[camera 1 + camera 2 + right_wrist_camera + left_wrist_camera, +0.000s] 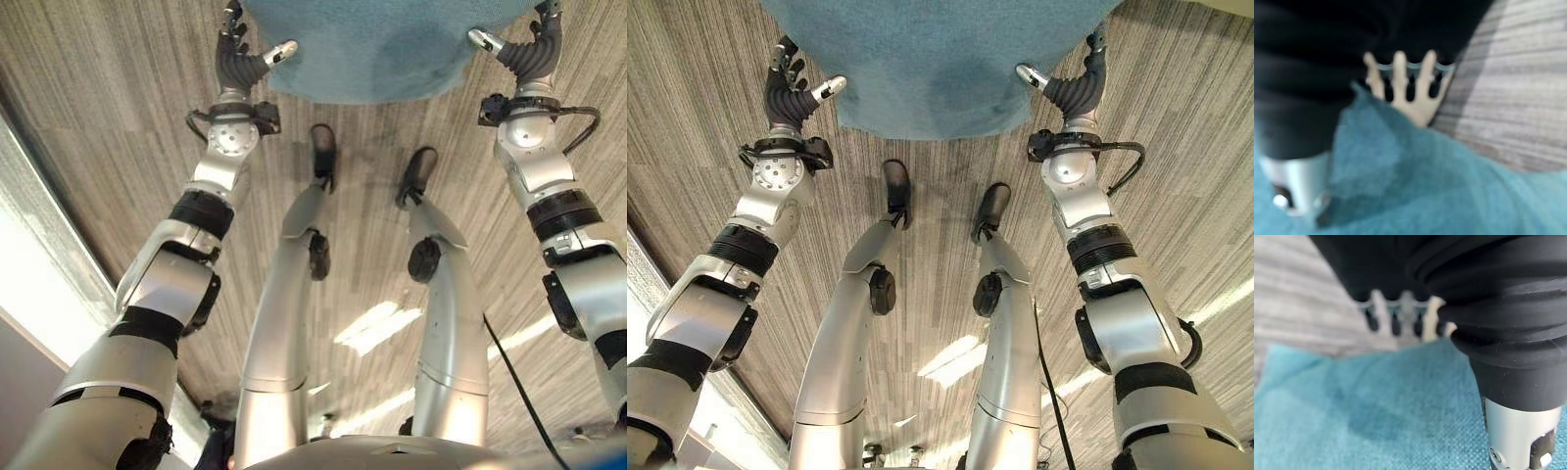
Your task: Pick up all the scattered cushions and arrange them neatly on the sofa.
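Fingers of the left hand (789, 93) and right hand (1080, 86) flank a teal cushion (931, 64), thumbs extended over it, grasp unconfirmed; sofa placement remains.

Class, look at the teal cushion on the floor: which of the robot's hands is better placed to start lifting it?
Neither clearly. The left hand and right hand flank the teal cushion at opposite edges, fingers straight, thumbs over the fabric. A two-handed lift looks likeliest.
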Tool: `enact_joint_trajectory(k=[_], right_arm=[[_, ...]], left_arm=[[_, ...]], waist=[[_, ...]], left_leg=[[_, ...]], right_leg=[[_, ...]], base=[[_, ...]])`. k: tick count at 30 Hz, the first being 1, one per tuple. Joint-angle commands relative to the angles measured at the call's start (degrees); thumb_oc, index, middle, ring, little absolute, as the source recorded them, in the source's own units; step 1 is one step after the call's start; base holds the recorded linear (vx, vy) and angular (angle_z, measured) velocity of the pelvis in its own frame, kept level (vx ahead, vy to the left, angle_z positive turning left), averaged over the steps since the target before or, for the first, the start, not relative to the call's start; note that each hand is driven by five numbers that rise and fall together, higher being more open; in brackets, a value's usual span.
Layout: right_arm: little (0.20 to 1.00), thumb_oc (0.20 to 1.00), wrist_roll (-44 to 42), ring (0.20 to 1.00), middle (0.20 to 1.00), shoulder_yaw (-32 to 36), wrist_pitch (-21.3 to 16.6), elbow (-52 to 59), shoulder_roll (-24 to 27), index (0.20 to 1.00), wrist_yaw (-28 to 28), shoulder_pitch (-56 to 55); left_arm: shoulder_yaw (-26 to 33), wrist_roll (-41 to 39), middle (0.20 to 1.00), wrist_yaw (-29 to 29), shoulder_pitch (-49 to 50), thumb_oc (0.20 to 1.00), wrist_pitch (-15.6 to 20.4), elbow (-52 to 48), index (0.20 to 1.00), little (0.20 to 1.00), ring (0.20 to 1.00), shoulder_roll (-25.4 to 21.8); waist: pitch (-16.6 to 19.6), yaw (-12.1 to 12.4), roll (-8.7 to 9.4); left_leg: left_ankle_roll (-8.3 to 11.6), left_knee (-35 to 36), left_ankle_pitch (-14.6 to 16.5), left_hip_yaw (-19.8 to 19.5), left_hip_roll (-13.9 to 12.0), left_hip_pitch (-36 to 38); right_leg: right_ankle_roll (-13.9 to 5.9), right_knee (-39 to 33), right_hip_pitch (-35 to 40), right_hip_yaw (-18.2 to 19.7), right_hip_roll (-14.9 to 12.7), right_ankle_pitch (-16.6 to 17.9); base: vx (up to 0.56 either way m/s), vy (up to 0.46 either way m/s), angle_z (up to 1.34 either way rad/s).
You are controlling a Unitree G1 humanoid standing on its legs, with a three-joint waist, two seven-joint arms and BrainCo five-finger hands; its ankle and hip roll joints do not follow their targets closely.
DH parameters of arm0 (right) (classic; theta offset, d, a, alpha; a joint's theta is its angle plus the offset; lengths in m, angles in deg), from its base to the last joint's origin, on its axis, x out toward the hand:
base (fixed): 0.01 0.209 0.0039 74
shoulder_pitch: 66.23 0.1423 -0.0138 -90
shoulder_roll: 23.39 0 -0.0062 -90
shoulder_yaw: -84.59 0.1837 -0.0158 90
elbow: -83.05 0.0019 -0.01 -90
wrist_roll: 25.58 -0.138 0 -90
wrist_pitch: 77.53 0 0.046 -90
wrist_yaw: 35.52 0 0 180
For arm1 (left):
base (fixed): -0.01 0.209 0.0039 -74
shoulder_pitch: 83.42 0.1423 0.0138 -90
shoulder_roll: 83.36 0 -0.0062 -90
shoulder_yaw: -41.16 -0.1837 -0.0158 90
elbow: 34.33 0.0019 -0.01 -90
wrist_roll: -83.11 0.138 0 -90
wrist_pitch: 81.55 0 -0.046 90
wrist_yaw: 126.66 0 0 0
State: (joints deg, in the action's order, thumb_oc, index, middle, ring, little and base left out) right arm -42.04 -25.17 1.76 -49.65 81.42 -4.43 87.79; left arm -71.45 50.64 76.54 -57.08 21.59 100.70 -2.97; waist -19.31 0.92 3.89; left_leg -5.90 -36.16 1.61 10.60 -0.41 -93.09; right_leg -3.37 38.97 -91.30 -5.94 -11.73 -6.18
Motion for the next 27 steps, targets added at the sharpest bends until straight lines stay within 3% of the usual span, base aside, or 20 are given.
enact_joint_trajectory(k=[1,5,11,12,18,27], right_arm=[[1.000,1.000,-0.8,1.000,1.000,-3.5,-2.8,2.1,-2.8,1.000,0.8,1.5],[1.000,1.000,-2.0,1.000,1.000,-4.8,-3.4,3.6,-6.6,1.000,-0.5,1.6],[1.000,1.000,-1.3,1.000,1.000,-4.0,-3.2,3.8,-7.2,1.000,-0.9,0.2],[1.000,1.000,3.6,1.000,1.000,4.5,1.5,1.4,-4.9,1.000,-0.8,-17.7],[1.000,1.000,4.6,1.000,1.000,4.9,0.9,1.7,-4.3,1.000,-1.3,-17.6],[1.000,1.000,4.8,1.000,1.000,6.4,0.7,1.3,-1.4,1.000,-1.8,-17.4]], left_arm=[[-0.9,0.5,1.000,1.4,1.6,1.000,2.3,0.5,1.000,1.000,1.000,1.4],[-1.7,-0.3,1.000,1.3,1.9,1.000,2.5,-1.5,1.000,1.000,1.000,4.0],[-1.2,0.7,1.000,2.0,2.7,1.000,2.5,-2.8,1.000,1.000,1.000,4.3],[9.0,-2.4,1.000,0.1,25.5,1.000,3.8,-6.4,1.000,1.000,1.000,8.0],[9.0,-0.3,1.000,0.0,25.1,1.000,2.8,-7.9,1.000,1.000,1.000,7.3],[9.8,1.2,1.000,0.1,24.7,1.000,2.4,-8.8,1.000,1.000,1.000,4.7]], waist=[[3.0,-0.8,-2.23],[3.3,-0.5,-2.44],[4.0,-0.6,-2.46],[-1.2,-0.5,-3.13],[2.4,-0.7,-2.92],[3.0,-0.9,-2.38]], left_leg=[[3.44,1.3,2.2,-7.4,1.4,3.2],[3.31,0.7,2.2,-7.5,1.7,3.2],[3.67,1.6,2.0,-7.6,1.8,3.1],[7.48,20.8,-1.8,-7.7,2.3,29.8],[7.54,23.0,-2.3,-8.1,2.3,28.0],[7.98,23.3,-2.2,-8.5,2.2,26.9]], right_leg=[[-5.12,0.8,1.3,1.5,-0.6,-0.1],[-4.98,1.4,1.3,1.6,-0.4,-0.3],[-4.96,0.5,1.3,1.9,-0.6,-0.3],[-4.66,-20.0,24.4,0.4,4.1,9.5],[-4.48,-20.5,21.5,-0.2,4.0,8.9],[-4.80,-20.3,20.8,-0.2,3.2,8.2]], base=[[-0.01,0.072,-0.04],[0.00,0.040,-0.01],[-0.06,-0.003,-0.01],[-0.38,-0.059,0.08],[-0.03,0.022,0.09],[0.00,0.013,0.00]])
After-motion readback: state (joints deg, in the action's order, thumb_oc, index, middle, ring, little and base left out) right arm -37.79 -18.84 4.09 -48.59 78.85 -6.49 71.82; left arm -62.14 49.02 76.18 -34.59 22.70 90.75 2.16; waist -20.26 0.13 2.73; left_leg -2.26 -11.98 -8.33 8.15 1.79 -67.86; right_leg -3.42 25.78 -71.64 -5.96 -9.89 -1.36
